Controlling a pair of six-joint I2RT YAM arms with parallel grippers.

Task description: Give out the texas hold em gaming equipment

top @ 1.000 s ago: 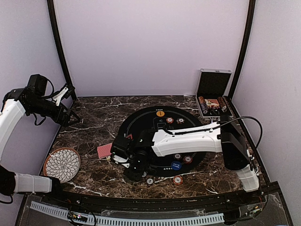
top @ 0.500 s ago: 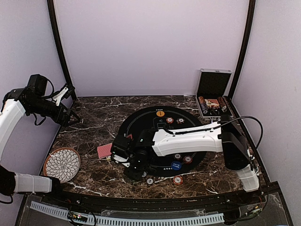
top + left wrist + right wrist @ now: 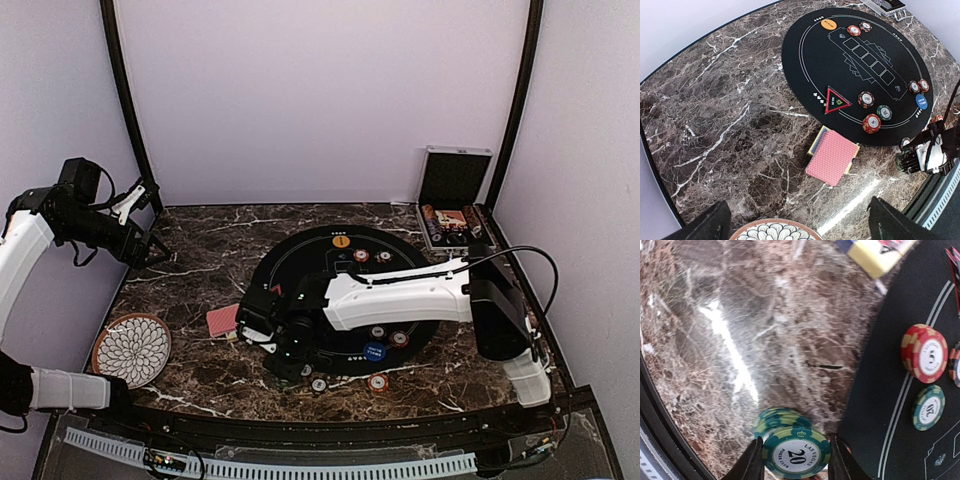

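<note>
Right wrist: right gripper [image 3: 796, 462] clamped on green chips [image 3: 796, 450] at table [image 3: 715, 340] near edge, beside black mat [image 3: 890, 370]; left gripper [image 3: 800, 225] wide open, empty; several chips placed, card deck [image 3: 832, 157] undealt, so roughly midway.

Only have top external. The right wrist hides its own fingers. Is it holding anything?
Observer: Yes. The right wrist view shows the right gripper with a stack of green 20 chips between its fingers, touching both sides.
Operator: Over the mat or off it?
Observer: Off it. Marble shows around the stack, and the black mat edge is right beside it.
Operator: Left arm carrying anything?
Observer: No. The left wrist view shows the left gripper open with nothing between its fingers. The red-backed cards lie on the marble below.
</note>
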